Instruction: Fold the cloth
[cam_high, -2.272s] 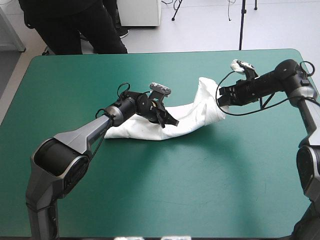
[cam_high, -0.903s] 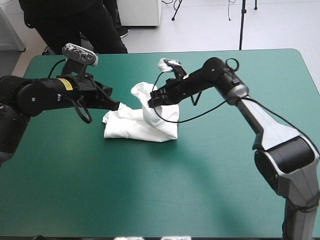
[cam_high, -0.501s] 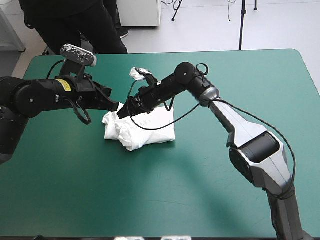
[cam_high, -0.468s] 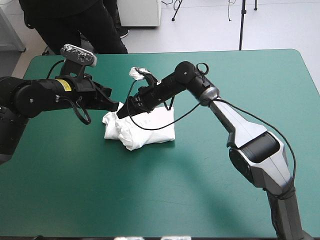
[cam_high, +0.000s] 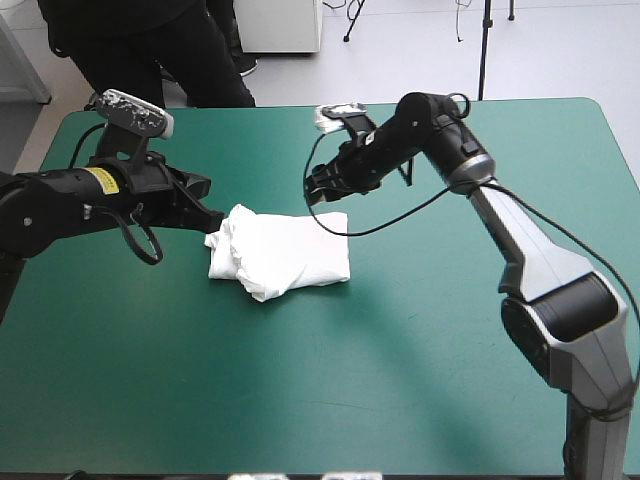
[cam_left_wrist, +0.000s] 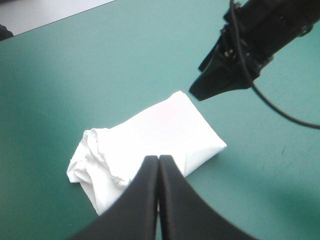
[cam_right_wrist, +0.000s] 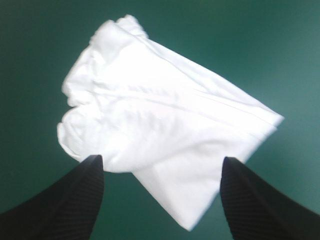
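Plainly, the T-shirt (cam_high: 285, 258) lies as a folded white bundle on the table's teal-green cover (cam_high: 400, 380), and neither arm has hold of it.

The left gripper (cam_high: 213, 217) has its black fingers (cam_left_wrist: 142, 200) pressed together into one pointed arch with nothing between them. From its own wrist view the bundle sits just ahead of and below that tip, and the near edge of the cloth runs behind the fingers. The tip does not touch the cloth. The end of the bundle nearest this gripper is rumpled, with loose rounded folds bunched up. The end farther from it is smooth and squared off with a clean corner.

The right gripper (cam_high: 314, 186) is spread wide and empty, its two fingers (cam_right_wrist: 75, 200) standing well apart. The T-shirt lies ahead of it and, seen from its wrist camera, fills the gap between the fingers, with cover visible round the cloth. From the high view this gripper hangs near the bundle's smooth far corner, apart from the cloth. In the left wrist view it shows beyond the bundle as a dark pointed shape, across the cloth from the left gripper's tip.
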